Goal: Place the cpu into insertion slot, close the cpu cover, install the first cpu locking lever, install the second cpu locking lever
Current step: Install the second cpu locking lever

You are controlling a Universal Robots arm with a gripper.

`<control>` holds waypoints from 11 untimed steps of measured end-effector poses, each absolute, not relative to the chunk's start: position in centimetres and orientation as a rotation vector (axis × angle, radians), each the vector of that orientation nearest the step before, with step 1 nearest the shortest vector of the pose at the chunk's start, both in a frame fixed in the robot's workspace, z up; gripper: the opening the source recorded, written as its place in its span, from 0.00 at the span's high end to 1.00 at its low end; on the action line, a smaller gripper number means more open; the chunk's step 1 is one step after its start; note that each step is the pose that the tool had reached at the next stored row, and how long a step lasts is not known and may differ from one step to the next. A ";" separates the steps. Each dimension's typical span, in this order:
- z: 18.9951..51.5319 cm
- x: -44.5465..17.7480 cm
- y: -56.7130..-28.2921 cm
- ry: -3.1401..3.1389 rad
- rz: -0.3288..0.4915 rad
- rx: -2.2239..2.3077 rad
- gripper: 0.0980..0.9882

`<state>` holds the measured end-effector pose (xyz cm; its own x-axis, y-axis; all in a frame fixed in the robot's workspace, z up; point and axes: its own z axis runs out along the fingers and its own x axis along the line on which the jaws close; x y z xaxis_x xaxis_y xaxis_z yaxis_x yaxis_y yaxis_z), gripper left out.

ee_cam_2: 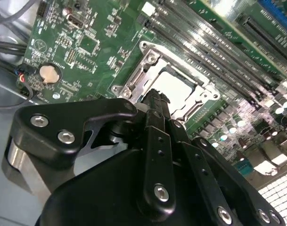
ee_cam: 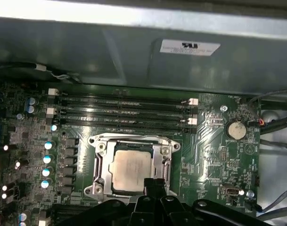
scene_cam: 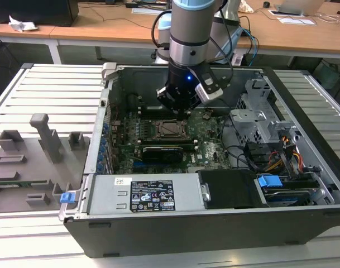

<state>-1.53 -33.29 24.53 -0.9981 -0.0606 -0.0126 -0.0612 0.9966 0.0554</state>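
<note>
Silvery cpu (ee_cam: 130,168) seated in the insertion slot (ee_cam: 100,162), cpu cover (ee_cam: 165,162) down.
Gripper (ee_cam: 154,184) hovers at the cover's near edge, fingers together, holding nothing.

The cpu (ee_cam: 130,168), a flat square chip with a pale silvery-beige top, lay seated flat in the insertion slot (ee_cam: 102,141) on the green motherboard, beside the long memory slots. The cpu cover (ee_cam: 160,162), a thin silver frame with a large window, lay folded down around the chip, its rim flat against the socket.
</note>
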 end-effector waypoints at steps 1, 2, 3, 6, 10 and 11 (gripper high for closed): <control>24.5 -1.5 -33.5 3.136 0.089 -0.095 0.99; 24.4 -1.5 -33.8 3.142 0.091 -0.095 0.99; 24.3 -1.5 -34.0 3.143 0.093 -0.095 0.99; 24.2 -1.5 -34.9 3.144 0.110 -0.095 0.99; 24.0 -1.6 -35.7 3.138 0.195 -0.095 0.99; 23.9 -1.6 -35.9 3.137 0.200 -0.095 0.99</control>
